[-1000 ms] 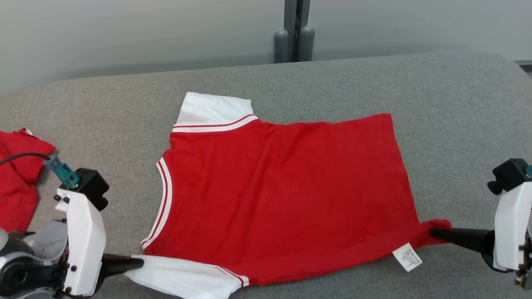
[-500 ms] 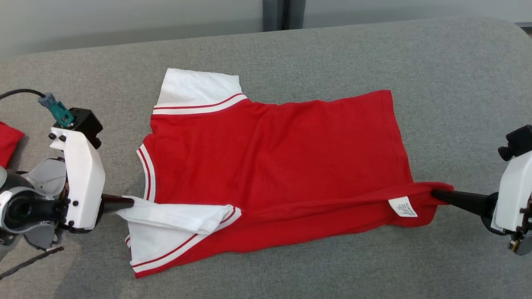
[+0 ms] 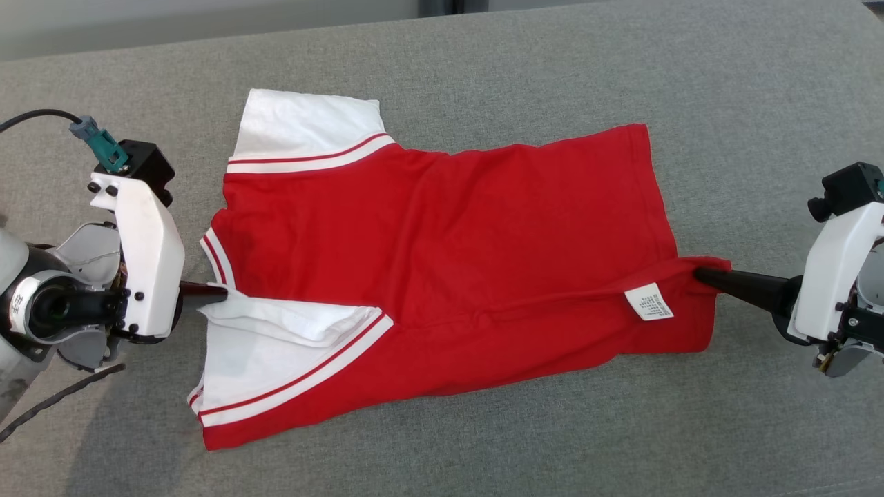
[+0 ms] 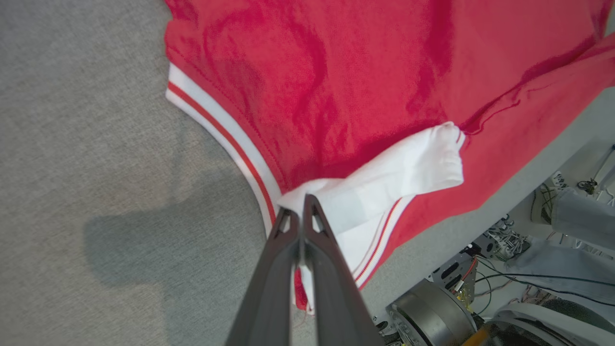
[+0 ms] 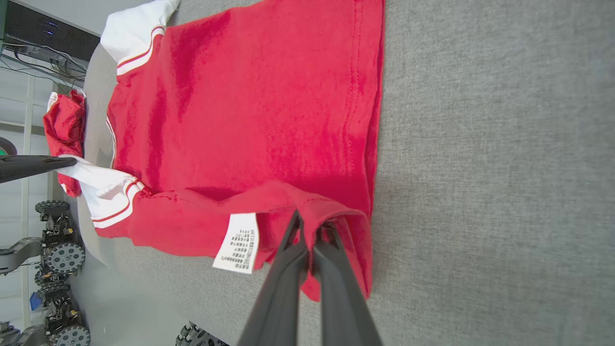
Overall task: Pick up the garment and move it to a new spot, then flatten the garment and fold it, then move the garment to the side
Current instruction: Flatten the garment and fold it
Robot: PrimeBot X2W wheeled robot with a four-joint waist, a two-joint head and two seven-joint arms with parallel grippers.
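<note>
1. The red shirt [image 3: 449, 235] lies spread on the grey surface [image 3: 690, 69], near edge raised
2. The left tool [image 3: 219, 295] is clamped on its white sleeve [image 3: 276, 323]
3. The right tool [image 3: 699, 275] is clamped on its hem corner [image 3: 715, 264]

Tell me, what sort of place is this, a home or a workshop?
Probably a robotics lab, not a home: wheeled machines stand parked on the floor, and bare wiring and parts lie beside the grey padded table, which carries a red shirt.
</note>
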